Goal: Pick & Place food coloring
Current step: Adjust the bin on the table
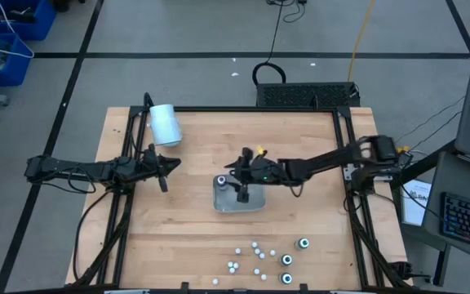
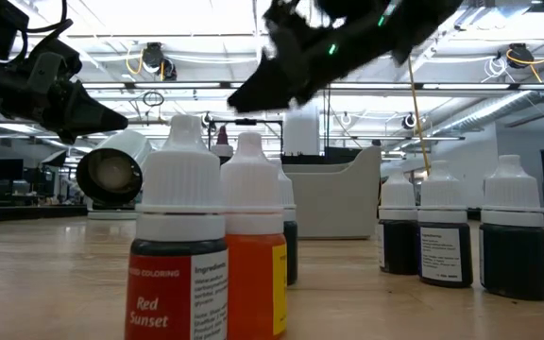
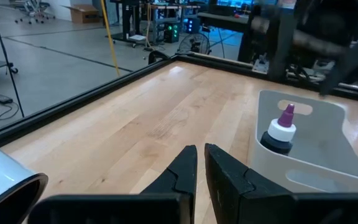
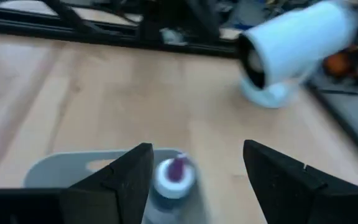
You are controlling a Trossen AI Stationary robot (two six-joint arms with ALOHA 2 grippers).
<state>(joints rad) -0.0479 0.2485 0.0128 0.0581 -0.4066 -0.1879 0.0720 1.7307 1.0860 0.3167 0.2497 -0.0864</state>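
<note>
One food coloring bottle point(image 3: 280, 134), dark with a white cap and purple tip, stands upright on its base in a corner of the grey tray point(image 1: 251, 202). My right gripper point(image 4: 197, 155) hangs open above the bottle point(image 4: 171, 177), its fingers wide apart on either side and clear of it. It sits over the tray in the high view point(image 1: 237, 173). Several more food coloring bottles point(image 1: 261, 260) stand near the table's front edge. My left gripper point(image 3: 201, 165) point(image 1: 166, 168) rests shut and holds nothing, left of the tray.
A large white cylinder point(image 1: 166, 124) lies on its side at the table's far left. In the low view, a red-labelled bottle point(image 2: 179, 255) and an orange one point(image 2: 253, 260) stand closest, with dark bottles point(image 2: 447, 236) to the right. Bare wood lies between the tray and the bottles.
</note>
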